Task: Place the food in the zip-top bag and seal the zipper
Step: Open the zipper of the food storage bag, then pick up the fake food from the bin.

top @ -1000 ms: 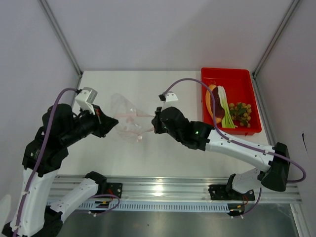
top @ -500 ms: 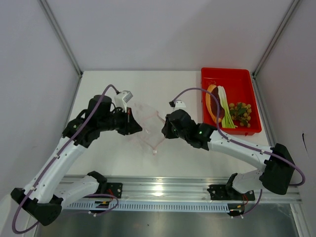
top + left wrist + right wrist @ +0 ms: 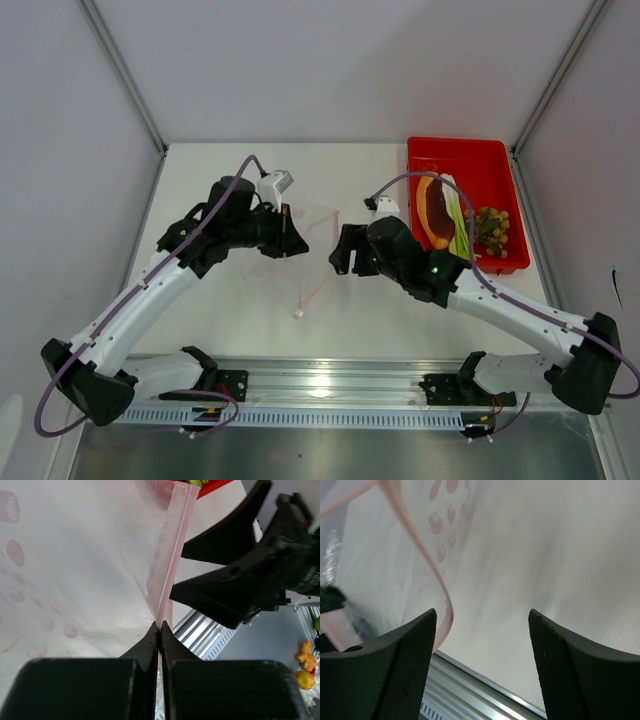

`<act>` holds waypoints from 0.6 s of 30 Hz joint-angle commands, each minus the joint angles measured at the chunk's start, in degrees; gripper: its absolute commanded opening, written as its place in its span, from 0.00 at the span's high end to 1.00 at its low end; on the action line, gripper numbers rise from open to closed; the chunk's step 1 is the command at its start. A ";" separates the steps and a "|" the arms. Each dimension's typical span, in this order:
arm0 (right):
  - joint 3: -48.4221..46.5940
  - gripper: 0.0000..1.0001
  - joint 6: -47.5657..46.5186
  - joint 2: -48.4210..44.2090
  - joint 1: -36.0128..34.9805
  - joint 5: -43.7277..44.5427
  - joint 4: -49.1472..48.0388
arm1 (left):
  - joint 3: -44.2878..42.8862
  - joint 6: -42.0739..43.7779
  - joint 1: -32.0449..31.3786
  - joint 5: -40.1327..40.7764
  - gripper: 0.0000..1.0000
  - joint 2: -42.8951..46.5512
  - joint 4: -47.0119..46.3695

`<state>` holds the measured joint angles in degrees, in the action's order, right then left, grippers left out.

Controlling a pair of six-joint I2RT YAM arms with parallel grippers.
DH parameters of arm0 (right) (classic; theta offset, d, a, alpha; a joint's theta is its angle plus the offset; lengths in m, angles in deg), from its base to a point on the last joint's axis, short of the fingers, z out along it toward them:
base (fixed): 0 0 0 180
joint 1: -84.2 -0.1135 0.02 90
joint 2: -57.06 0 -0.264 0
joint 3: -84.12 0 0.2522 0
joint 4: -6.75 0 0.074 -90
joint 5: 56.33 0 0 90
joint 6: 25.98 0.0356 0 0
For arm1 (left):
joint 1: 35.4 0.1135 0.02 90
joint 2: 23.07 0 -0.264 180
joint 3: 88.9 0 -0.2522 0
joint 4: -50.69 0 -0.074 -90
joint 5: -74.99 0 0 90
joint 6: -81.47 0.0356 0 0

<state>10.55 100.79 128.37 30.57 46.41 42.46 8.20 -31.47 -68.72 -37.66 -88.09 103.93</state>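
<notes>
On the white table (image 3: 262,332) before me sits a red tray (image 3: 485,165) — at two o'clock, tucked into the far-right corner.

Zip-top bag (image 3: 318,236) at centre, left of tray (image 3: 455,145); food (image 3: 460,222) inside tray.

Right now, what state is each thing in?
left gripper, jaws shut on the zipper.
right gripper, jaws open, holding nothing.
zip-top bag, empty, held up by the left gripper.
zipper, pinched; sealed or not, cannot tell.
wedge, lying in the red tray.
stalk, lying in the tray.
grapes, lying in the tray.
</notes>
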 commanded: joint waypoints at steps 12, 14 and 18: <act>1.36 0.09 -7.50 -19.45 19.83 -2.79 10.39 | -4.95 0.18 -0.43 -0.28 0.99 -6.53 -6.26; 1.54 0.10 -8.38 -18.67 24.86 -4.20 10.30 | -5.04 0.26 -0.43 -1.24 0.99 -7.23 -7.22; 3.47 0.12 -8.48 -15.68 37.69 -9.82 6.62 | -5.12 0.18 -0.43 -2.57 0.99 -7.67 -8.80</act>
<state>12.19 94.15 110.54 62.09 41.05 50.73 5.86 -31.51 -68.77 -38.17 -95.85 98.75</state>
